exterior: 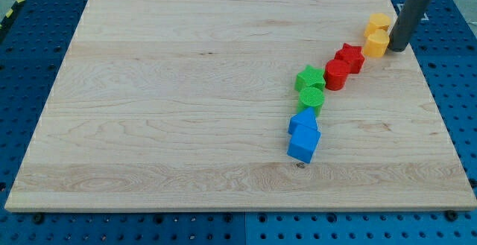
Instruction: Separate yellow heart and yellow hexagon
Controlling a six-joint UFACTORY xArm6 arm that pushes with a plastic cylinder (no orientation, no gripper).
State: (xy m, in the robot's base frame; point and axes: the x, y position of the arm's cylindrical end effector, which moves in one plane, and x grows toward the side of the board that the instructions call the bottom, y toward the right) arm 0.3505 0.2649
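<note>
Two yellow blocks sit touching at the view's upper right of the wooden board (186, 88): one yellow block (378, 23) above, which looks like the hexagon, and one (376, 44) just below it, which looks like the heart. Their shapes are hard to make out. My tip (396, 48) is at the right side of the lower yellow block, touching or almost touching it. The rod rises to the view's top right corner.
A chain of blocks runs down-left from the yellow pair: a red star (350, 56), a red cylinder (337, 74), a green star (310, 78), a green cylinder (311, 100), and two blue blocks (303, 120) (303, 144). The board's right edge lies near the tip.
</note>
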